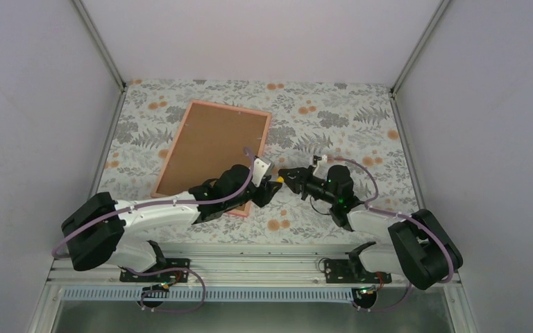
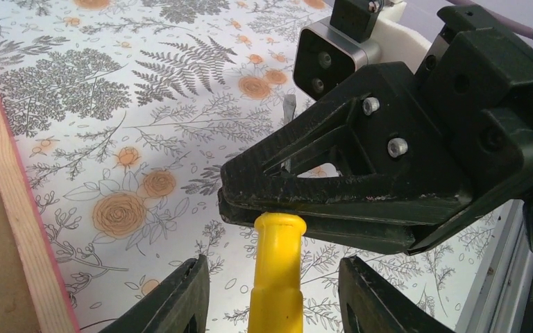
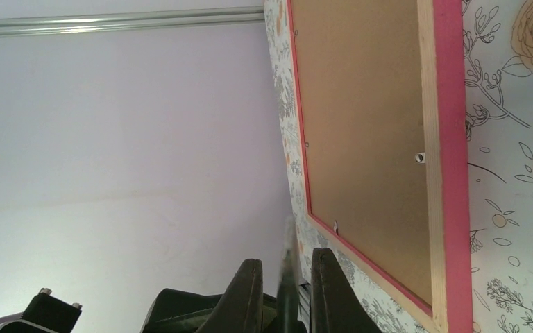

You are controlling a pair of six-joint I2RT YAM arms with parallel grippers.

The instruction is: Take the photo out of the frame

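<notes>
Yellow tool (image 2: 277,274), bottom cut off, seems clamped in the right gripper (image 2: 223,195) between left gripper's (image 2: 272,267) parted fingers (image 2: 180,302).

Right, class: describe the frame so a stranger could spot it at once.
Look at the floral table. On its left half lies the frame, back up. Nothing else there is a big brown board with a thin pink border.

lab test booth, white panels (image 1: 264,35), aluminium rails (image 1: 250,276)
</notes>
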